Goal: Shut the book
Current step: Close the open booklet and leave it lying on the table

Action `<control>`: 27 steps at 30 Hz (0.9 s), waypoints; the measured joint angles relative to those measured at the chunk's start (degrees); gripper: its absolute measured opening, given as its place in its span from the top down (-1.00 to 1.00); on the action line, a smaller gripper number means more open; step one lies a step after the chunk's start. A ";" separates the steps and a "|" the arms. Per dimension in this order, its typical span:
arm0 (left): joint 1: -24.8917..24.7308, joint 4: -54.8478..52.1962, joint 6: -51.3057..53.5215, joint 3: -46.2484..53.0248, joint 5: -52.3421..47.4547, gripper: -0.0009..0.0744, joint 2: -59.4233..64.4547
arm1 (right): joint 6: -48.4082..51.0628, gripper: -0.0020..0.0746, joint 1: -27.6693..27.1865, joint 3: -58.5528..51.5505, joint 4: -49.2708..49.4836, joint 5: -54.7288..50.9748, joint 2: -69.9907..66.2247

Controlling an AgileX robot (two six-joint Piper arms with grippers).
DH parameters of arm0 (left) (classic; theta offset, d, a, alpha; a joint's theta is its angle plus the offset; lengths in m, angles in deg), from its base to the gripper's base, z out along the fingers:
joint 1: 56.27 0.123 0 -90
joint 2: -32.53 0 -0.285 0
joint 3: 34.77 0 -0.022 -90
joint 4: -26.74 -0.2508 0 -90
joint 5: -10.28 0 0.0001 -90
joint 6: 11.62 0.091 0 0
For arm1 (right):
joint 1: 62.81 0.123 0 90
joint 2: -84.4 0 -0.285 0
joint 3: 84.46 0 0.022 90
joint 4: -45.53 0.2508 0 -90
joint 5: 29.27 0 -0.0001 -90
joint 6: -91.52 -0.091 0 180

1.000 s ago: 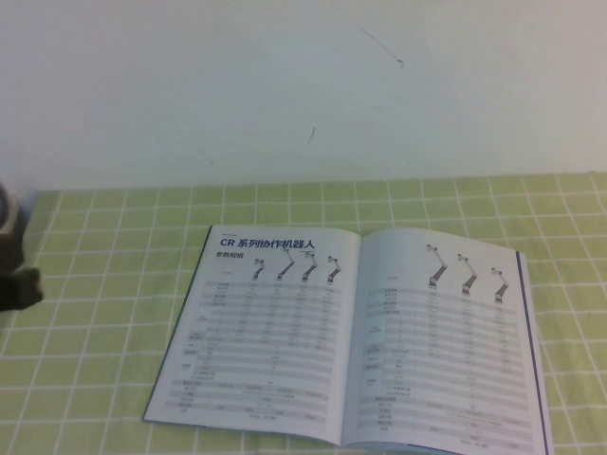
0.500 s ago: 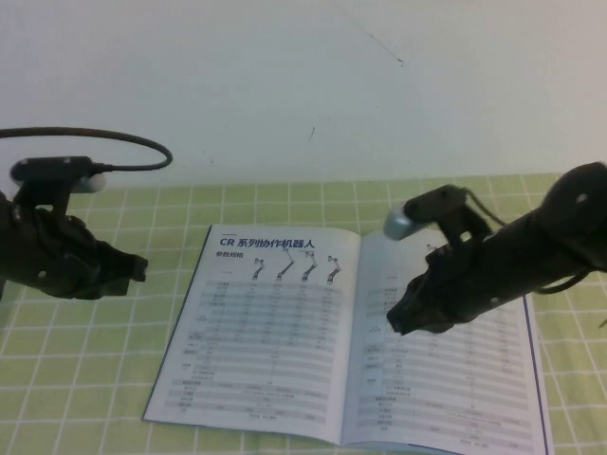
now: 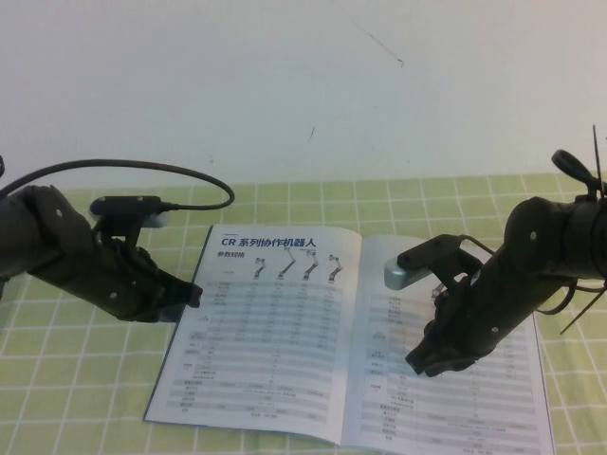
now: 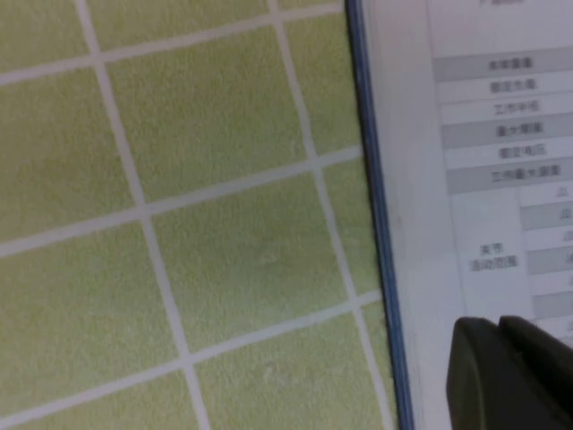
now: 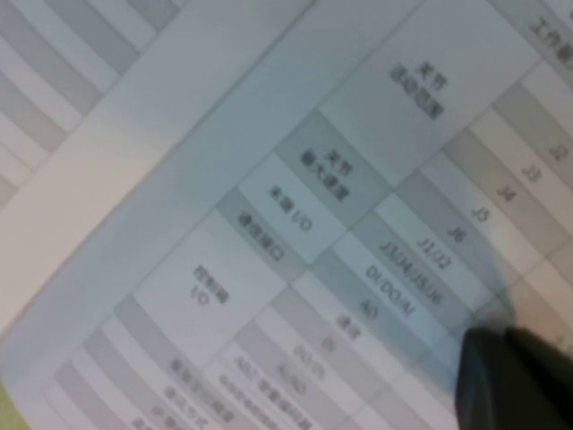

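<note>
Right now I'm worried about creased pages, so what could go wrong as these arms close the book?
1. The left gripper is at the left edge of the book, close over the green cloth; it might snag cloth or slide off instead of catching the cover.
2. The right gripper hovers over the right page; pressing down there could pin or crease it as the other side folds over.

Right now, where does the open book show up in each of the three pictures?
High view: book lies open on the green cloth, left gripper at its left edge, right gripper over its right page.
Left wrist view: its blue-edged page fills one side, beside the cloth.
Right wrist view: its page fills the picture.
Shared landmark: the grey printed table rows.
</note>
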 joint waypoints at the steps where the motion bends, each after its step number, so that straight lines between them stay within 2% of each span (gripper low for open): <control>1: -0.37 0.00 0.00 0.00 0.33 0.99 0.51 | -0.14 0.95 0.00 0.00 -0.12 -0.25 -0.41; 19: -0.61 -4.04 -3.21 -0.50 5.76 0.99 3.16 | -2.73 0.95 0.00 1.06 -0.90 -1.58 -1.24; 23: -2.05 -7.46 -4.66 -2.88 3.15 0.99 5.57 | -2.95 0.95 0.00 1.06 -0.90 -1.58 -1.24; 27: -3.38 -15.37 -12.20 -6.29 -0.51 0.99 7.59 | -2.95 0.95 0.00 1.06 -0.90 -1.63 -1.24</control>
